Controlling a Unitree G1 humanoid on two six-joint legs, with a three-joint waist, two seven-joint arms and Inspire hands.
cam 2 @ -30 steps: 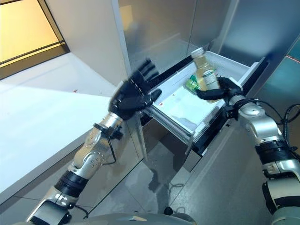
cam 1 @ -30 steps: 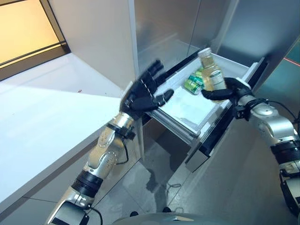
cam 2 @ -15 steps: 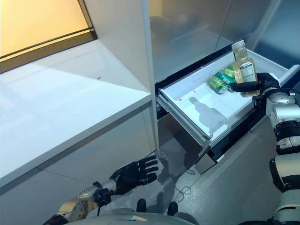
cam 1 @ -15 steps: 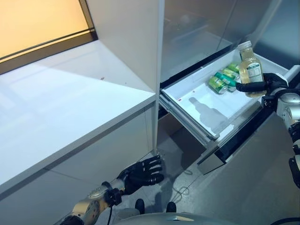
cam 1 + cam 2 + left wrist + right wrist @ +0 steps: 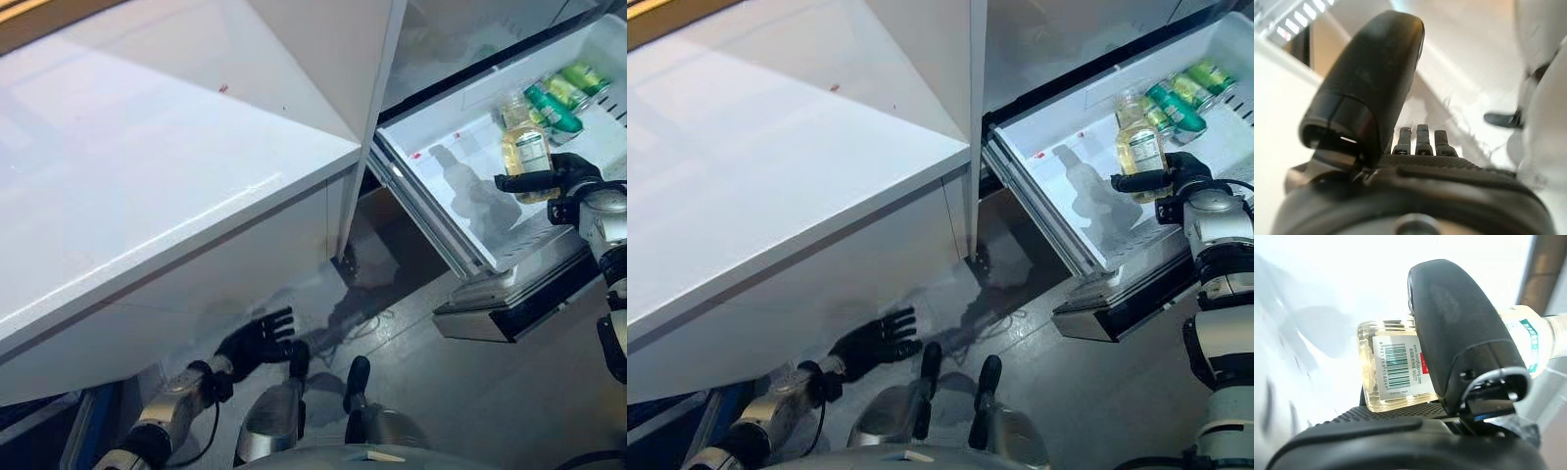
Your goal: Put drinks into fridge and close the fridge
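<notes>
Bottle point(image 5: 526, 149) of pale yellow drink sits in the right hand point(image 5: 566, 176), whose fingers and thumb are curled round its lower body. It stands nearly upright above the pulled-out fridge drawer point(image 5: 446, 196), over the drawer's white floor, and its shadow falls on that floor just beside it. The bottle is clear, with a light cap and a white label carrying green print. In the right wrist view the same bottle point(image 5: 1396, 364) shows a barcode with digits beneath it and a small red patch at the label's edge; the thumb lies across the bottle's side. The smaller print is too fine to make out.

Green cans point(image 5: 558, 93) lie on their sides at the far end of the drawer, close together, just beyond the bottle. Their writing is too small to tell.

The drawer hangs open from the bottom of the fridge point(image 5: 1048, 39), with its dark front panel point(image 5: 519, 308) lowest and nearest the floor point(image 5: 460, 392). A white counter point(image 5: 147, 166) runs beside the fridge, well apart from the bottle, with a tiny red speck on its top.

The left hand point(image 5: 253, 343) hangs low near the floor below the counter's edge, fingers spread and straight, holding nothing. In the left wrist view its fingers point(image 5: 1422, 139) point straight out past the thumb.
</notes>
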